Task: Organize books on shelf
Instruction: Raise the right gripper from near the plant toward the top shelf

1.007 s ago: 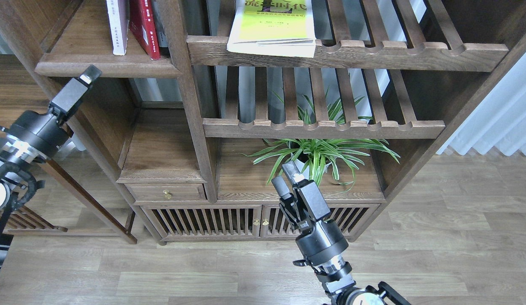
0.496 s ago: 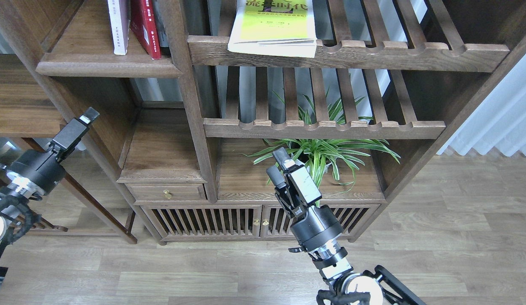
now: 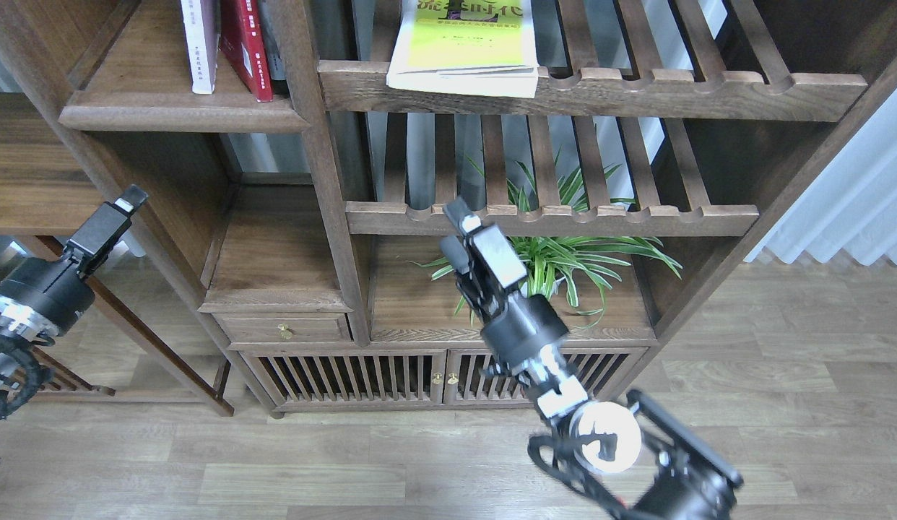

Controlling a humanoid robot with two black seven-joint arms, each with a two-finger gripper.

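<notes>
A pale lavender-white book and a red book stand upright on the solid dark-brown shelf at top left. The yellow-green book lies flat on the upper slatted rack, its white lower edge over the front rail. My right gripper is raised in front of the lower slatted rack, well below the yellow-green book; its fingers stand a little apart and hold nothing. My left gripper is at the left, below the solid shelf, seen as one dark block and empty.
A potted spider plant stands on the cabinet top just behind my right gripper. The lower slatted rack is right above that gripper. A thick upright post separates the solid shelf from the racks. A small drawer and slatted doors are below.
My right gripper has risen and moved left, from in front of the cabinet top up to the lower rack's rail. My left gripper has dropped down and left, away from the solid shelf.
</notes>
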